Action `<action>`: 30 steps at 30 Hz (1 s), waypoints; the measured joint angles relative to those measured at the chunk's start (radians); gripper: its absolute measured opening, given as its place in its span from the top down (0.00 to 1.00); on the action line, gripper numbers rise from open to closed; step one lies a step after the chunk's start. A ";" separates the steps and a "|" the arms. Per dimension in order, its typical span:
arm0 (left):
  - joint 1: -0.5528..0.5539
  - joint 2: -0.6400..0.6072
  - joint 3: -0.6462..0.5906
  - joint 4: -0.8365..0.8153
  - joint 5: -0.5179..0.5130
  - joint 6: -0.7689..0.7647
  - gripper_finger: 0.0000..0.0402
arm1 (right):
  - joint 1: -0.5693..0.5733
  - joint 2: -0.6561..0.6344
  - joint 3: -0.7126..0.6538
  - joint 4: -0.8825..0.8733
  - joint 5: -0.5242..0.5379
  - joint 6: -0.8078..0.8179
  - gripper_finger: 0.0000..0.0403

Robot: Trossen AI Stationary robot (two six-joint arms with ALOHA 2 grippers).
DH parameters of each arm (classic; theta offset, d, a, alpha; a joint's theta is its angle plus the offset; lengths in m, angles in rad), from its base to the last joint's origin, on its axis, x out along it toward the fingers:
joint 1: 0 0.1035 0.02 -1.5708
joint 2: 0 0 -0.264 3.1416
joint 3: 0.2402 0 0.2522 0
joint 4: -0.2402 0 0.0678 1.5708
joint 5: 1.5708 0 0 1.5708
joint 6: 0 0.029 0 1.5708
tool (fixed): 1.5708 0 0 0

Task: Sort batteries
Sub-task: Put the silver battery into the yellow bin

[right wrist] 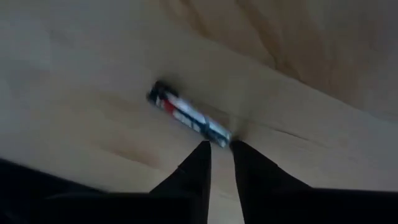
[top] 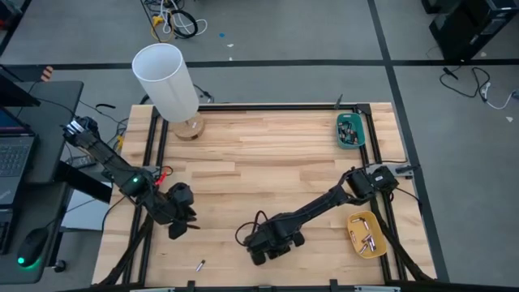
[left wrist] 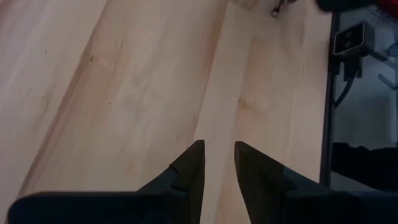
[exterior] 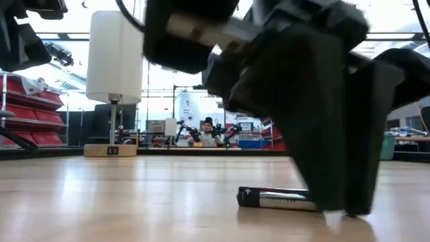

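Note:
A dark and silvery battery (right wrist: 186,115) lies flat on the wooden table near its front middle, also visible in the low view (exterior: 272,198). My right gripper (right wrist: 219,146) has come down on one end of it, with its fingers nearly together, and it hides that battery in the high view (top: 272,246). Another battery (top: 199,264) lies loose by the front edge. My left gripper (top: 180,221) hovers over bare wood at the front left, open, with nothing between its fingers (left wrist: 193,165). My right gripper has its two fingertips just over the battery's one end (right wrist: 222,138), not yet pinching it. The fingers (exterior: 336,175) come steeply from above with their tips down at the table. The battery lies flat on the wood, its other end sticking out free.
A yellow tray (top: 354,235) with a few silvery cells sits at the front right. A teal tray (top: 341,130) with dark cells sits at the far right. A white lamp (top: 166,77) on a wooden base stands at the far left. A person sits in the room beyond the table.

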 joint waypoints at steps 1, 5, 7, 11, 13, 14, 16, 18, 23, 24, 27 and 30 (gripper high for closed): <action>-0.003 0.000 0.000 -0.007 0.000 0.000 0.75 | 0.006 -0.008 0.000 -0.012 0.004 -0.030 0.84; -0.004 0.000 0.000 -0.036 -0.002 0.002 0.75 | 0.034 -0.044 0.000 -0.018 0.089 -0.211 0.83; -0.003 0.000 0.000 -0.043 -0.005 0.010 0.75 | 0.049 -0.045 0.000 -0.015 0.145 -0.320 0.83; -0.003 0.000 0.000 -0.043 -0.005 0.025 0.75 | 0.072 -0.037 0.000 -0.016 0.267 -0.517 0.81; -0.003 0.000 0.000 -0.043 -0.005 0.024 0.75 | 0.080 -0.037 0.000 -0.019 0.338 -0.590 0.80; -0.004 0.000 0.000 -0.043 -0.005 0.021 0.75 | 0.082 -0.037 0.000 -0.035 0.371 -0.604 0.80; -0.004 0.000 0.000 -0.043 -0.004 0.003 0.75 | 0.085 -0.036 0.000 -0.072 0.415 -0.618 0.80; -0.004 0.000 0.000 -0.043 -0.004 -0.004 0.75 | 0.086 -0.035 0.000 -0.107 0.435 -0.624 0.80; -0.004 0.000 0.000 -0.042 -0.003 -0.025 0.75 | 0.100 -0.037 0.000 -0.146 0.515 -0.683 0.80; -0.003 0.000 0.000 -0.043 0.000 -0.025 0.75 | 0.103 -0.038 0.000 -0.137 0.538 -0.698 0.80; -0.004 0.000 0.000 -0.043 0.006 -0.026 0.75 | 0.114 -0.045 0.001 -0.091 0.613 -0.762 0.80; -0.004 0.000 0.000 -0.043 0.006 -0.024 0.75 | 0.126 -0.046 0.001 -0.039 0.675 -0.833 0.80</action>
